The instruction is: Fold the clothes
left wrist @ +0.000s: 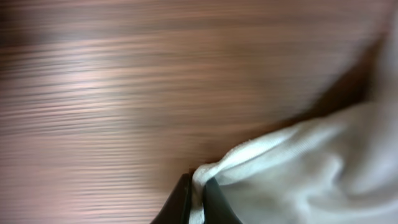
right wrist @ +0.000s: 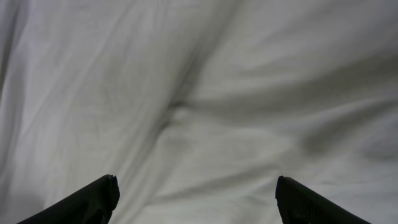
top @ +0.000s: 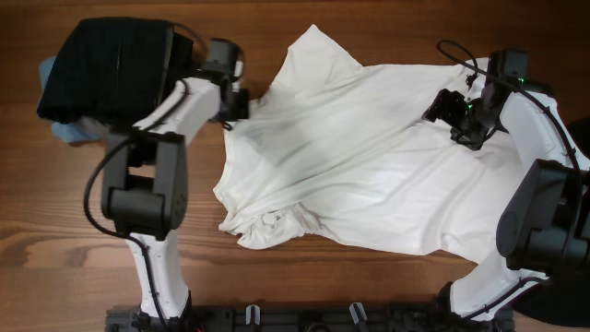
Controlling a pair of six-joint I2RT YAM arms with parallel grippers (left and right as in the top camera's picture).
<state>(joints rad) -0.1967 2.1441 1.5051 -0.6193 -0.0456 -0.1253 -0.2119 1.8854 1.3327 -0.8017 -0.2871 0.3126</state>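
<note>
the wood table point(top: 55, 231) holds a white shirt point(top: 369, 175), spread out in the middle. it looks soft, light and floppy, so i hold edges. my left claw point(left wrist: 198, 202) pinches its edge. my right claw point(right wrist: 196, 205) is wide apart above it.

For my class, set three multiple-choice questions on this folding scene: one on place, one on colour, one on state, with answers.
1. Where does the black garment lie? A) beside the left arm B) between the arms C) beside the right arm
2. What colour is the spread shirt? A) blue B) white C) red
3. How is the right tool? A) shut on cloth B) shut, empty C) open
Answers: 1 A, it sits against that arm; 2 B, the cloth is pale throughout; 3 C, its fingers stand wide apart over the shirt.
</note>
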